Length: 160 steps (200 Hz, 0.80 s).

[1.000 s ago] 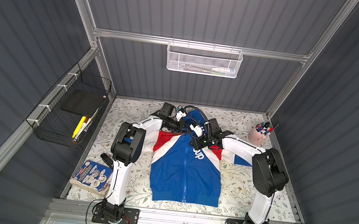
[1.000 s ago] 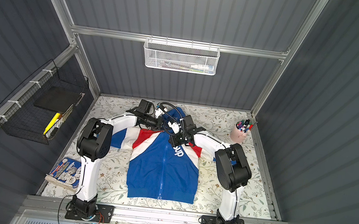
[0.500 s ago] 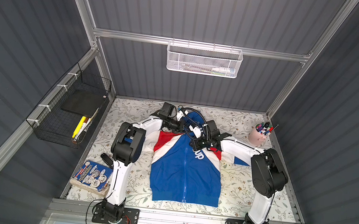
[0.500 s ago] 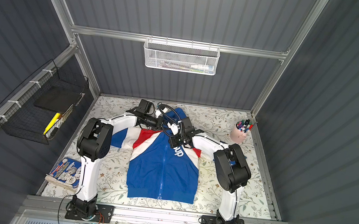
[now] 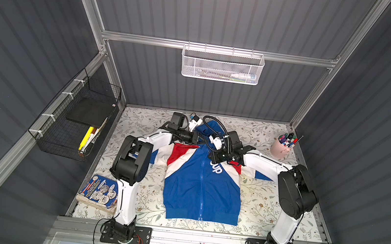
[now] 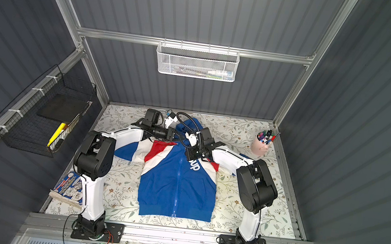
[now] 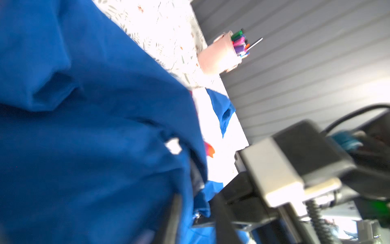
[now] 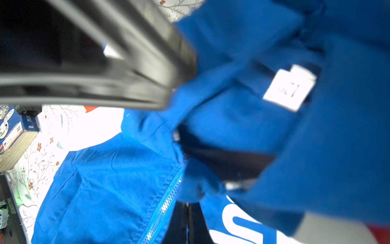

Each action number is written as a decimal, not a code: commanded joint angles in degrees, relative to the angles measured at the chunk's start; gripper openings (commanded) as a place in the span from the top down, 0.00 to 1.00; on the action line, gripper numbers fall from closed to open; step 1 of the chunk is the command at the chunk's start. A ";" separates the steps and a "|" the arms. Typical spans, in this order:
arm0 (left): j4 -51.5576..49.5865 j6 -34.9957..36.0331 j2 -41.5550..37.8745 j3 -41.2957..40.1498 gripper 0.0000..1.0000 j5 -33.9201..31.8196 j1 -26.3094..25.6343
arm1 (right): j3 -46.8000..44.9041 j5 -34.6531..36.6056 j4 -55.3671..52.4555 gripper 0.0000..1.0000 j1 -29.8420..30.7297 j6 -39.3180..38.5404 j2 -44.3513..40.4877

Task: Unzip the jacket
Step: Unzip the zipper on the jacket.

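The blue jacket (image 5: 202, 187) (image 6: 177, 184) lies flat on the table, front up, with its hood at the far end. Its zipper (image 5: 201, 180) (image 8: 166, 205) runs closed down the front. Both grippers meet at the collar. My left gripper (image 5: 198, 139) (image 6: 173, 134) (image 7: 196, 202) is open, and blue collar fabric still lies between its parted fingers (image 7: 175, 211). My right gripper (image 5: 211, 155) (image 6: 189, 153) (image 8: 187, 206) is shut, its tips pinching a bunch of jacket fabric at the top of the zipper. The zipper pull cannot be made out clearly.
A pink cup of pens (image 5: 283, 147) (image 7: 219, 57) stands at the far right corner. A book (image 5: 99, 193) (image 8: 14, 135) lies at the near left. A black wire basket (image 5: 79, 122) hangs on the left wall and a white mesh basket (image 5: 222, 66) on the back wall.
My left gripper's jaws have parted at the collar. My right gripper has shifted slightly right along the collar and stays shut.
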 commanded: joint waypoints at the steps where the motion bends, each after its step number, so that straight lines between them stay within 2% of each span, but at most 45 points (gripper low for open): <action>1: 1.63 1.16 -1.85 0.33 0.48 1.27 0.57 | 0.43 -1.45 -1.51 1.00 -0.33 0.45 0.01; 18: 1.35 1.67 -1.57 0.33 0.40 1.02 0.57 | 0.52 -1.65 -1.63 1.00 -0.27 0.40 -0.14; 40: 0.46 3.87 -1.12 0.19 0.35 -0.41 0.48 | 0.78 -1.86 -1.72 1.00 -0.31 0.29 -0.24; 92: -4.88 10.78 -0.45 0.92 0.36 -3.07 0.39 | 1.33 -1.80 -1.75 1.00 -0.26 0.45 0.02; 160: -6.51 13.18 0.33 0.67 0.35 -4.31 -1.08 | 1.63 -2.31 -1.59 1.00 -0.26 0.89 0.60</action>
